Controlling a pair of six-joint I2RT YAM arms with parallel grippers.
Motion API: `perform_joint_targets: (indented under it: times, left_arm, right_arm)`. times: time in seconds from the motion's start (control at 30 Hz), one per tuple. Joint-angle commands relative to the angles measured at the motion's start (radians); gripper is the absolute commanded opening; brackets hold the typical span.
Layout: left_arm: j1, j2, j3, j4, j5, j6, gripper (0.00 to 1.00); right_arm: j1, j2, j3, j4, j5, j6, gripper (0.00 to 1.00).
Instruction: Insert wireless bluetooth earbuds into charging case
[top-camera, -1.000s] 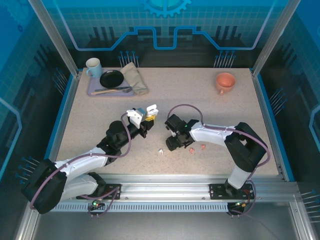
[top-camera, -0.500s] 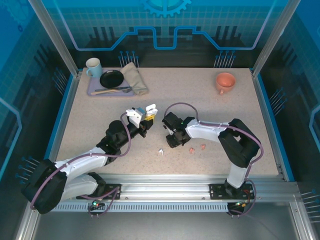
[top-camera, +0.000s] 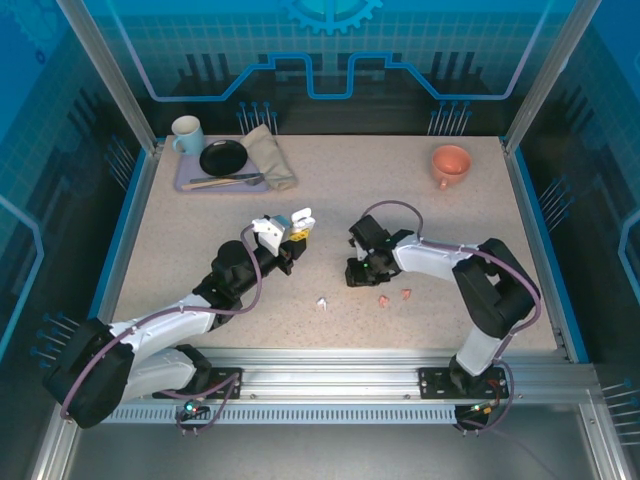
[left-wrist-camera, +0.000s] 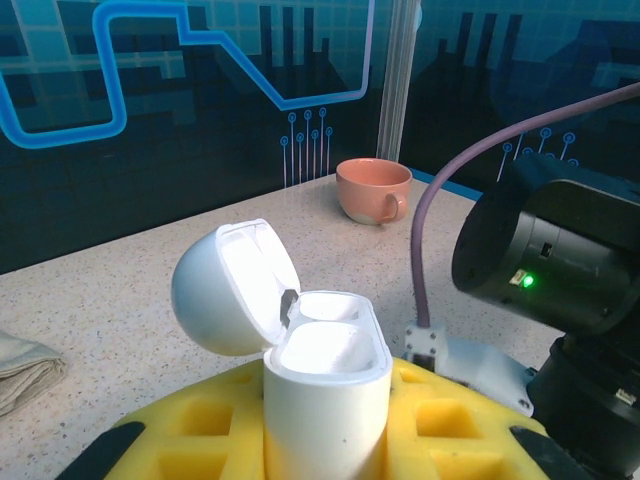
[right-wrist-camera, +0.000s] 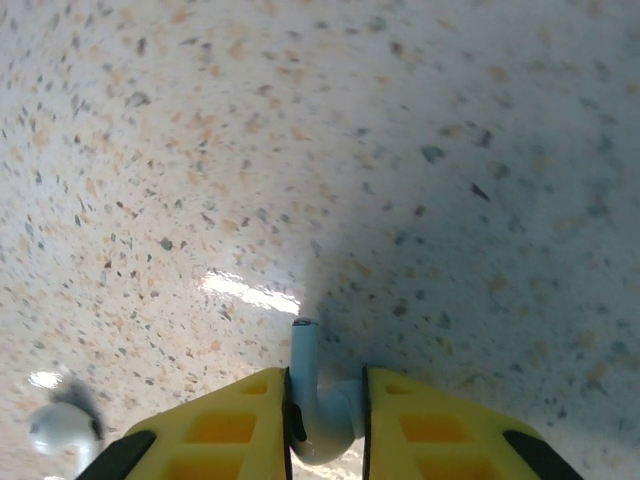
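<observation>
Left pincer (left-wrist-camera: 325, 440) clenched on the charging case (left-wrist-camera: 325, 365), upright, lid open. Right pincer (right-wrist-camera: 326, 415) grasps a white earbud (right-wrist-camera: 305, 365), right of the case, stem tip probably touching the counter (right-wrist-camera: 400, 150). Loose, nearer the bases than the case: second white earbud (top-camera: 322, 302), two pink earbuds (top-camera: 384, 298).

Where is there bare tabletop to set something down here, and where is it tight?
Free: the far strip between the cloth and the cup; the left side between the tray and the left arm; the right side between the cup and the right arm. Crowded: the near middle, where the arms meet around the case and loose earbuds.
</observation>
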Motion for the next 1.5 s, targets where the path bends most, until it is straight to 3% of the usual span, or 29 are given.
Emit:
perform_joint_targets:
  times: [0.0, 0.27, 0.57, 0.87, 0.97, 1.1, 1.37, 1.47]
  left_arm:
    - [0.01, -0.009, 0.009, 0.022, 0.016, 0.003, 0.0]
    - [0.008, -0.01, 0.002, 0.025, 0.017, -0.006, 0.0]
    - [0.01, -0.012, 0.0, 0.035, 0.02, -0.016, 0.0]
    - [0.009, -0.01, 0.009, 0.035, 0.028, -0.019, 0.0]
    - [0.009, -0.009, 0.01, 0.034, 0.03, -0.018, 0.0]
    - [0.008, -0.004, 0.015, 0.038, 0.03, -0.021, 0.0]
    - [0.008, 0.008, 0.024, 0.035, 0.036, -0.022, 0.0]
    - [0.009, 0.007, 0.034, 0.027, 0.037, -0.021, 0.0]
  right_arm:
    - [-0.031, -0.048, -0.052, 0.046, -0.153, 0.203, 0.22]
    - [-0.046, -0.049, -0.103, 0.213, -0.365, 0.377, 0.23]
    - [-0.151, 0.099, -0.064, 0.127, -0.462, 0.375, 0.24]
    - [-0.349, 0.067, -0.071, 0.054, -0.467, 0.329, 0.46]
    - [-0.38, 0.011, -0.084, 0.029, -0.433, 0.306, 0.47]
    - [-0.338, -0.099, -0.064, -0.031, -0.33, 0.232, 0.48]
    - [-0.079, -0.129, 0.136, -0.226, 0.033, -0.076, 0.51]
    - [0.003, -0.067, 0.205, -0.284, 0.108, -0.134, 0.58]
